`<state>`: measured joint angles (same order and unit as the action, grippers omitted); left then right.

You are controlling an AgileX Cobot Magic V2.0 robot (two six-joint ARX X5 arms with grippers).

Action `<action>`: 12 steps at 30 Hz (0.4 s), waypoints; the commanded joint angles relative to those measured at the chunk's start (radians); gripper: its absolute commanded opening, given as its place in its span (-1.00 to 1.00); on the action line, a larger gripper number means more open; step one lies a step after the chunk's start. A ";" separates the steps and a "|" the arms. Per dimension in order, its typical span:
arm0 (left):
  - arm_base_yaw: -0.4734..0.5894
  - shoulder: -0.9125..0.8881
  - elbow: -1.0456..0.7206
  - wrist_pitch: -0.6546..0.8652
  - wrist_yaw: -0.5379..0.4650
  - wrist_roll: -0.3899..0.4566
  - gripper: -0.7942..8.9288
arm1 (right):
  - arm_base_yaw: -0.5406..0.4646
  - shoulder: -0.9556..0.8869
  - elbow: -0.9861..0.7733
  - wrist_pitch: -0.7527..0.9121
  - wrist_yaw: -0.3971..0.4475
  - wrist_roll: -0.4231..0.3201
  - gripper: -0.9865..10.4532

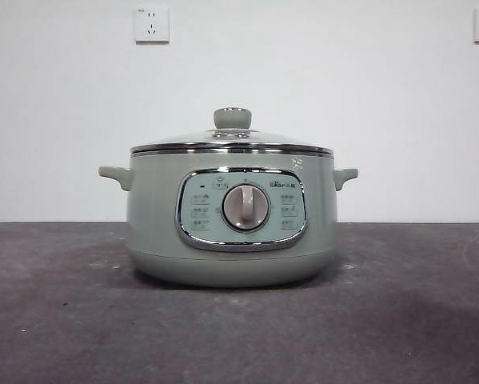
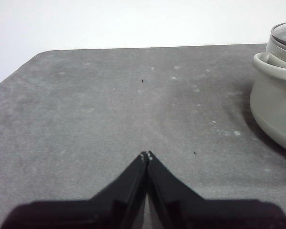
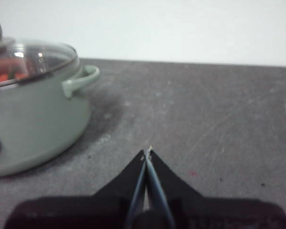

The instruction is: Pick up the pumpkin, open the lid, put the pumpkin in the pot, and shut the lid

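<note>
The left gripper (image 2: 146,155) hung over bare desk (image 2: 109,119) with its jaws pressed together at the tips, holding nothing and touching nothing. The pot (image 2: 276,105) stood well apart from it, toward the middle of the desk. The right gripper (image 3: 147,151) was likewise drawn together and empty, over open desk on the pot's other side.

The front view showed neither gripper. It showed the pot (image 1: 231,216) face-on, with its chrome-framed panel and round dial (image 1: 245,208), set back from the desk's near edge, and the lid (image 1: 232,142) seated level on the rim. Only the right wrist view looked down through the glass lid (image 3: 33,59): an orange shape, blurred, lay inside the pot, apparently the pumpkin (image 3: 4,76). The left wrist view caught just one side handle (image 2: 271,67) and the lid's edge.
</note>
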<state>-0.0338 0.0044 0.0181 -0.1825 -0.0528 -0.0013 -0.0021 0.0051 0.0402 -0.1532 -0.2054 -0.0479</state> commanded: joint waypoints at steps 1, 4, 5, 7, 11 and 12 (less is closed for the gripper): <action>0.002 -0.003 -0.016 0.005 0.003 -0.006 -0.84 | -0.002 -0.004 -0.016 -0.004 0.003 0.013 -0.83; 0.002 -0.003 -0.016 0.005 0.003 -0.006 -0.84 | -0.001 -0.004 -0.031 -0.022 0.002 0.013 -0.83; 0.002 -0.003 -0.016 0.005 0.003 -0.006 -0.84 | -0.002 -0.004 -0.031 -0.019 0.002 0.014 -0.83; 0.002 -0.003 -0.016 0.005 0.002 -0.006 -0.84 | -0.001 -0.004 -0.031 -0.019 0.002 0.014 -0.83; 0.002 -0.003 -0.016 0.005 0.002 -0.006 -0.84 | -0.001 -0.004 -0.031 -0.019 0.003 0.013 -0.83; 0.002 -0.003 -0.016 0.005 0.002 -0.006 -0.84 | -0.001 -0.004 -0.031 -0.019 0.003 0.013 -0.83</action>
<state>-0.0338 0.0044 0.0181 -0.1829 -0.0528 -0.0013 -0.0021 0.0040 0.0242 -0.1745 -0.2054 -0.0444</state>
